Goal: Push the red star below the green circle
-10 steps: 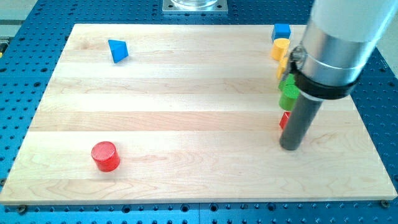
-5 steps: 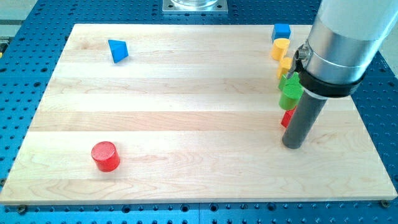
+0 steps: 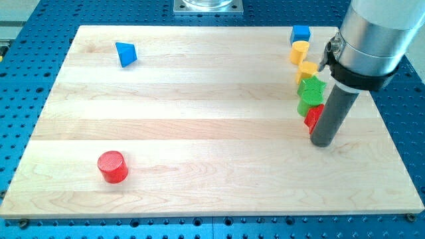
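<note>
The red star lies at the view's right side of the wooden board, mostly hidden behind my rod. It sits just below the green circle and touches it. A green star-like block sits right above the circle. My tip rests on the board just below and to the right of the red star, against it.
Above the green blocks a column holds a yellow block, a yellow cylinder and a blue cube. A blue triangle is at the top left. A red cylinder is at the bottom left.
My tip has moved right and up the view, from just below the red star to its lower right. More of the red star and green blocks now shows.
</note>
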`<state>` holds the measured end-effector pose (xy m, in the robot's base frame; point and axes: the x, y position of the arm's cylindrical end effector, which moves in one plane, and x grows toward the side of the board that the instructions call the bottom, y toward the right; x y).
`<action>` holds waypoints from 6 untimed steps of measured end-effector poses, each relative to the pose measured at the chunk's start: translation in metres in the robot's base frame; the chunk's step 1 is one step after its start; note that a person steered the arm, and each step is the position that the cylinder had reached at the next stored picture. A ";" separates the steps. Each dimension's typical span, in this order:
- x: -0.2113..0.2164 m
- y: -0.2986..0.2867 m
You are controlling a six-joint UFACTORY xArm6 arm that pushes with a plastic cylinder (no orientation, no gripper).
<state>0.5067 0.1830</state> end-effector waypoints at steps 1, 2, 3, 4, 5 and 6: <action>0.000 0.000; -0.002 0.000; -0.009 0.000; -0.009 0.000; 0.002 0.000; 0.056 -0.017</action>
